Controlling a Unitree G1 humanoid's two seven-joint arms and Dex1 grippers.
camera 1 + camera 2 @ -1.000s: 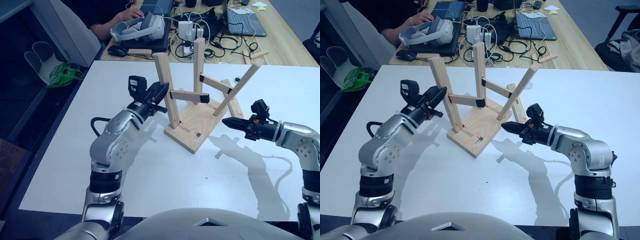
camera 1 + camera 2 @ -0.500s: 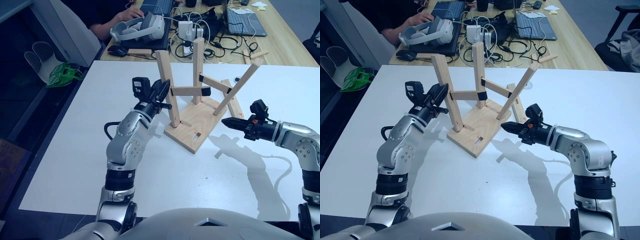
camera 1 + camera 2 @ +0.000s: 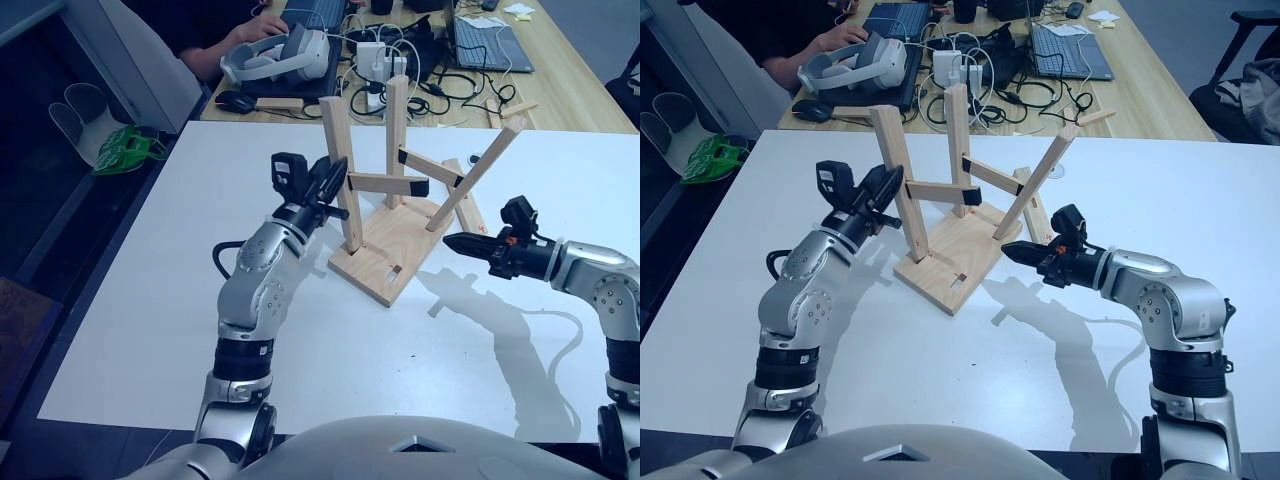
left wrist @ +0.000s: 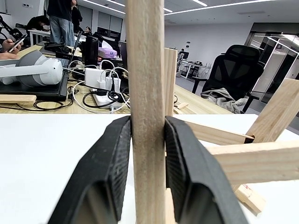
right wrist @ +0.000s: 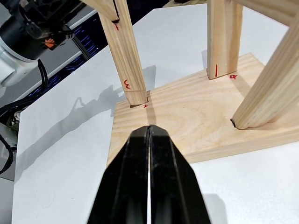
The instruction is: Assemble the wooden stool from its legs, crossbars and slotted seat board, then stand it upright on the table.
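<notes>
The wooden stool lies upside down on the white table (image 3: 150, 300), its slotted seat board (image 3: 385, 262) flat and its legs pointing up. One crossbar joins two legs; another juts from the near-left leg, its far end free. My left gripper (image 3: 335, 188) is shut on the near-left leg (image 3: 340, 150), roughly halfway up. In the left wrist view that leg (image 4: 145, 70) stands upright between the black fingers (image 4: 110, 172). My right gripper (image 3: 455, 242) hovers low just right of the seat board, shut and holding nothing. Its closed tips (image 5: 149, 133) point at the board's edge (image 5: 187, 121) near the slotted leg (image 5: 128, 60).
A loose wooden piece (image 3: 470, 210) lies on the table behind the stool's right leg. Beyond the table's far edge a wooden desk carries a headset (image 3: 275, 55), laptops and cables. The table's front and left parts offer free room.
My left gripper moved right, still shut on the near-left leg, whose lean barely changed. The right arm kept still.
</notes>
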